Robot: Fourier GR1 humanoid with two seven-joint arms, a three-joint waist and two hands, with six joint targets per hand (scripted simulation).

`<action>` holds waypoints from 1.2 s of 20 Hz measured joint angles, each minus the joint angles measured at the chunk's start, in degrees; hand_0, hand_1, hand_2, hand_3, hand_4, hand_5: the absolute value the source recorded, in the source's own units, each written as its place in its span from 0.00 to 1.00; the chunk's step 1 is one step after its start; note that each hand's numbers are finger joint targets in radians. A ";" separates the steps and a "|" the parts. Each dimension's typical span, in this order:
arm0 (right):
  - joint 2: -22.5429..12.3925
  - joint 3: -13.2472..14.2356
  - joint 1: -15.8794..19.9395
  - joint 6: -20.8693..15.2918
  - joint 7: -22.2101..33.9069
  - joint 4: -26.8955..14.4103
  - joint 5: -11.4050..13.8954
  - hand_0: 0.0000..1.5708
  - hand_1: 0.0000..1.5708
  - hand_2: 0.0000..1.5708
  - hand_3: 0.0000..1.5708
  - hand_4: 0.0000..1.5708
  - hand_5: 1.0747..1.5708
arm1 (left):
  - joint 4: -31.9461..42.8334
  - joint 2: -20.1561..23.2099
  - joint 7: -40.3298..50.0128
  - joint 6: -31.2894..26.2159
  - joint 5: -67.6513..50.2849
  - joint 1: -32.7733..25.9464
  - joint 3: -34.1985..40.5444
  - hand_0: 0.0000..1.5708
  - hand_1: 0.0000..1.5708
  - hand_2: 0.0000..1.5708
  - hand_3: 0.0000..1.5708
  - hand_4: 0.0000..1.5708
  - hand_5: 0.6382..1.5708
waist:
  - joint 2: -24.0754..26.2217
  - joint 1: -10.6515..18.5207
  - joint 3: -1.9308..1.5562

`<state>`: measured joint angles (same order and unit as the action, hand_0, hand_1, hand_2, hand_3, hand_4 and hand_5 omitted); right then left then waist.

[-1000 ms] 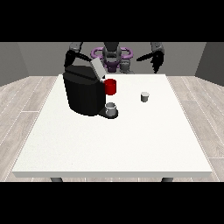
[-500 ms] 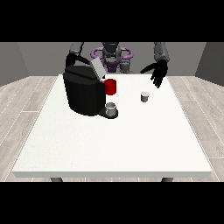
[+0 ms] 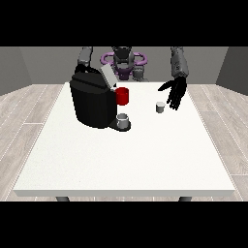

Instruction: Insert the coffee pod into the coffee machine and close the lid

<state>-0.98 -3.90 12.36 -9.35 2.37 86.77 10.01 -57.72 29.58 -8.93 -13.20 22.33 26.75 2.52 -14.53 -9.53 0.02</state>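
Red cup (image 3: 123, 96) beside coffee machine (image 3: 93, 101)

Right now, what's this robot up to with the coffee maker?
It is going for the small grey coffee pod standing on the white table. The hand at the view's right hangs just beside the pod with its fingers straight, not yet holding it. The black coffee machine stands to the side with its lid up, a grey cup at its base. The other hand is hidden behind the machine.

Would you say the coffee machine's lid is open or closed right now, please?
Open. The grey lid stands tilted up above the top of the black coffee machine rather than lying flat on it.
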 measured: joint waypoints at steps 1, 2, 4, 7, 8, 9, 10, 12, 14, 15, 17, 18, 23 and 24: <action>0.13 0.14 0.64 -0.08 -0.02 -0.49 -0.01 0.00 0.00 0.00 0.00 0.00 1.00 | 0.99 -0.35 -0.39 0.83 1.05 0.62 -0.34 0.00 0.00 0.19 0.00 0.00 1.00 | -0.43 0.06 -0.01; -0.01 0.47 1.31 -0.13 -0.05 -1.37 0.12 0.00 0.00 0.00 0.00 0.00 1.00 | 1.85 -0.45 0.20 1.00 1.67 1.83 -0.34 0.00 0.00 0.27 0.00 0.00 1.00 | -0.53 0.11 0.00; -0.15 0.56 1.59 0.23 -0.23 -1.63 0.03 0.00 0.00 0.00 0.00 0.00 1.00 | 4.13 -1.11 -1.51 3.50 3.67 2.36 -0.61 0.31 0.31 0.46 0.31 0.00 1.00 | -0.91 0.05 -0.01; 0.16 -0.17 2.66 -0.71 -0.26 -3.36 0.47 0.00 0.00 0.00 0.00 0.00 1.00 | 6.21 -2.58 -2.15 6.51 6.31 4.18 -1.34 0.60 0.60 0.61 0.44 0.05 1.00 | -1.14 0.56 -0.01; -0.05 0.20 2.78 -0.50 -0.94 -4.17 0.30 0.00 0.00 0.00 0.00 0.00 1.00 | 6.56 -2.93 -2.08 7.73 7.39 4.60 -1.68 0.53 0.53 0.58 0.48 0.19 1.00 | -1.33 0.53 0.00; 0.15 -0.51 2.25 -0.74 -0.94 -4.18 0.49 0.00 0.00 0.00 0.00 0.00 1.00 | 7.58 -3.16 -2.55 8.59 8.34 4.81 -1.93 0.57 0.57 0.61 0.52 0.24 1.00 | -0.99 0.37 -0.01; -0.19 0.10 3.25 -0.71 -0.55 -4.53 0.38 0.00 0.00 0.00 0.00 0.00 1.00 | 7.89 -3.44 -3.20 9.71 9.41 5.17 -2.43 0.68 0.68 0.70 0.58 0.29 1.00 | -1.25 0.57 -0.01; 0.24 -0.47 3.23 -1.07 -0.62 -5.41 0.52 0.00 0.00 0.00 0.00 0.00 1.00 | 8.81 -3.71 -3.54 11.25 11.39 6.30 -3.18 0.66 0.66 0.70 0.58 0.29 1.00 | -1.22 0.33 0.00; 0.04 -0.67 2.97 -0.15 -1.12 -5.88 0.25 0.00 0.00 0.00 0.00 0.00 1.00 | 10.03 -3.47 -3.42 11.93 13.25 7.37 -3.82 0.59 0.59 0.65 0.54 0.26 1.00 | -1.11 -0.38 -0.01; 0.22 -0.69 3.01 -0.02 -1.81 -6.37 0.08 0.00 0.00 0.00 0.00 0.00 1.00 | 10.39 -3.48 -3.32 12.37 14.47 7.57 -4.52 0.52 0.52 0.61 0.51 0.23 1.00 | -1.17 -0.40 -0.02; 0.27 -0.58 3.42 0.44 -2.42 -6.78 -0.24 0.00 0.00 0.00 0.00 0.00 1.00 | 11.72 -2.73 -3.84 12.84 16.47 8.28 -5.32 0.53 0.53 0.64 0.55 0.22 1.00 | -1.84 -0.76 -0.02; 0.13 -0.26 3.33 0.58 -2.24 -7.00 -0.46 0.00 0.00 0.00 0.00 0.00 1.00 | 12.38 -2.71 -3.86 12.86 17.45 8.16 -5.90 0.56 0.56 0.65 0.56 0.22 1.00 | -1.45 -0.77 -0.03; 0.10 -0.07 2.64 0.50 -3.84 -8.81 -1.34 0.00 0.00 0.00 0.00 0.00 1.00 | 15.22 -2.27 -3.05 11.25 21.54 9.27 -8.21 0.50 0.50 0.61 0.54 0.25 1.00 | -0.82 -1.03 -0.04; 0.07 -0.20 2.49 0.75 -3.13 -8.50 -1.43 0.00 0.00 0.00 0.00 0.00 1.00 | 16.20 -2.45 -2.84 11.46 22.32 9.33 -8.41 0.46 0.46 0.61 0.54 0.25 1.00 | -0.39 -1.25 -0.05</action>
<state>-0.91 -4.10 14.85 -8.60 -0.76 78.28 8.58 -41.52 27.13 -11.78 -1.74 44.65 36.08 -5.89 -14.92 -10.78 -0.03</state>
